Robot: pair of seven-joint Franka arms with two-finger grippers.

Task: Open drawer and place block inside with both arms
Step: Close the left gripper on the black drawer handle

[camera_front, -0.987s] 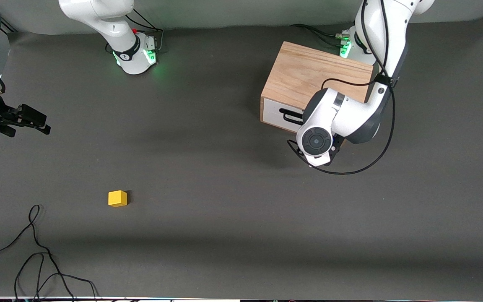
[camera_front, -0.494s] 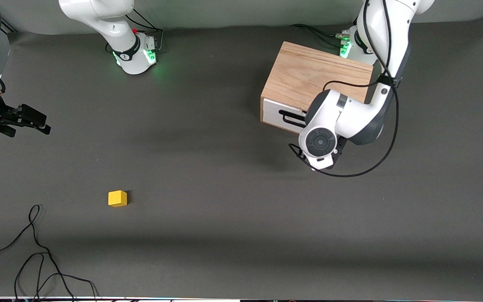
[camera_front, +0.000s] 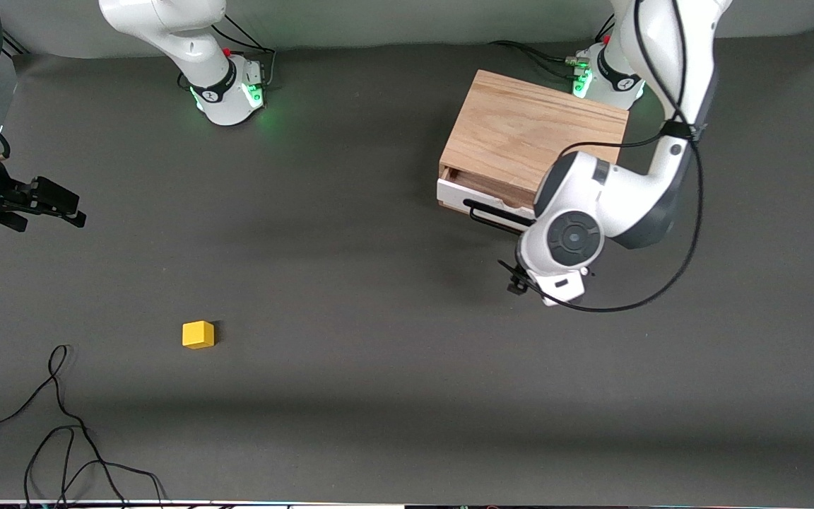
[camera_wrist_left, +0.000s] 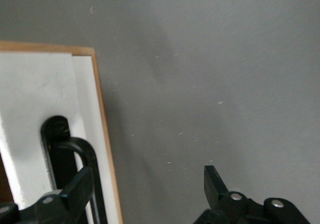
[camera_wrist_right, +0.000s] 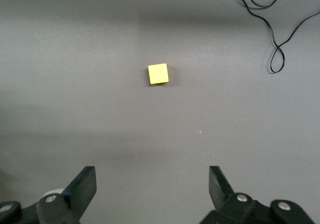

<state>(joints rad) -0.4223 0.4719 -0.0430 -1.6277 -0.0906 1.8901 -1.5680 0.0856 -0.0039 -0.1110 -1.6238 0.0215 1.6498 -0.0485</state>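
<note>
In the front view the drawer [camera_front: 451, 191] now stands out a crack from the wooden cabinet [camera_front: 520, 131] at about 1 o'clock on the table, with a dark gap and some wood interior showing above its white front. A second ago that front sat flush, so I judge the pull is under way but the opening is far too narrow for anything to go in. The left arm's wrist hides its own tool here, just over the black handle [camera_front: 493, 215]. The block [camera_front: 198, 334] sits untouched at about 8 o'clock, well apart from the cabinet, and the right gripper [camera_front: 68, 205] waits at 9 o'clock over the table edge. The left wrist view adds what the front cannot: the left gripper [camera_wrist_left: 150, 176] has its jaws wide apart, one finger [camera_wrist_left: 82, 184] hooked at the handle [camera_wrist_left: 65, 144] rather than pinching it. The right wrist view shows the right gripper [camera_wrist_right: 150, 176] spread wide and empty, looking down on the block [camera_wrist_right: 158, 73] and a loose cable [camera_wrist_right: 272, 43].
</note>
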